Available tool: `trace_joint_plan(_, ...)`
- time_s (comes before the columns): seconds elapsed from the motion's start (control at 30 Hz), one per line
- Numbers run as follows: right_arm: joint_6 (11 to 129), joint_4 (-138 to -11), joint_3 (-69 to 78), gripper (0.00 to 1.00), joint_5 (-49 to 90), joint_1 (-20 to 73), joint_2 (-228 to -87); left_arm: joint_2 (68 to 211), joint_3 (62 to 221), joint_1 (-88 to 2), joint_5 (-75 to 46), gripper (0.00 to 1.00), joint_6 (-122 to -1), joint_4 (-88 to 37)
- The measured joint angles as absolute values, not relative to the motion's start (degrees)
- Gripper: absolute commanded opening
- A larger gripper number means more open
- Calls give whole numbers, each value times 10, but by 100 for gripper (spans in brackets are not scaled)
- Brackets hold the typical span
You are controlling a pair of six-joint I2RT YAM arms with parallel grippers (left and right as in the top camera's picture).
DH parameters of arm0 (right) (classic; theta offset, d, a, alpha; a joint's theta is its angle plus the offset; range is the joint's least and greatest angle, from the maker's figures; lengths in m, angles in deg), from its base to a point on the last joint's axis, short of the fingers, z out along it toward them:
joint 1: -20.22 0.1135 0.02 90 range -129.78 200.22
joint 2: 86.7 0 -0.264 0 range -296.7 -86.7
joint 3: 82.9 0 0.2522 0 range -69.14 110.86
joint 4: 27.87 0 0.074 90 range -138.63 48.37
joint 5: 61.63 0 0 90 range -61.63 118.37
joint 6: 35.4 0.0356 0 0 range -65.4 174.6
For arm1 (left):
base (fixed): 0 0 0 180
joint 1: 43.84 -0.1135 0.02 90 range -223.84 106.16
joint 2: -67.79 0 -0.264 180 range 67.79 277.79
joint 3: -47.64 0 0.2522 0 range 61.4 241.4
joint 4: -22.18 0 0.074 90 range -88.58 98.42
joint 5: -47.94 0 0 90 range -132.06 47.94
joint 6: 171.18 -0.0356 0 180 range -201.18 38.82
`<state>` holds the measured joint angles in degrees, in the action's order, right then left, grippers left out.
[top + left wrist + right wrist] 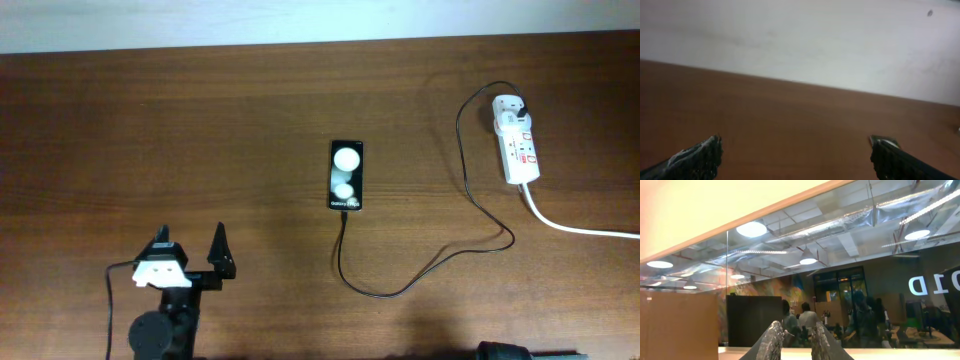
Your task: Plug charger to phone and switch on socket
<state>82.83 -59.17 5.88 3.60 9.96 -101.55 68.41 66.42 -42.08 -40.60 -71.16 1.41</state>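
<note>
Wood table (150,130): we read "Galaxy" on centre phone (346,175); socket (518,141) far-right. Left gripper (190,243) wide open, empty; right gripper (796,332) nearly closed, empty.

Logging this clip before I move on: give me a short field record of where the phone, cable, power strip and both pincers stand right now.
phone: flat black glossy smartphone lying face up mid-table
charger: thin black cable, its tip at the phone's near end, looping right to a black plug in the strip's far end; whether the tip is seated cannot be told
socket: white elongated power strip with red markings at the right, thick white cord trailing off right; switch state too small to tell
left pincer: open, empty, near-left of the phone
right pincer: fingers nearly together, empty, aimed off the table
</note>
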Motion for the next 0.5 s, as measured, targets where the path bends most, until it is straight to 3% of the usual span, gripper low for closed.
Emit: trace_joint_plan(0.5, 828, -591, 59, 28, 36, 100, -1004, 684, 625, -421, -406, 99, -729, 36)
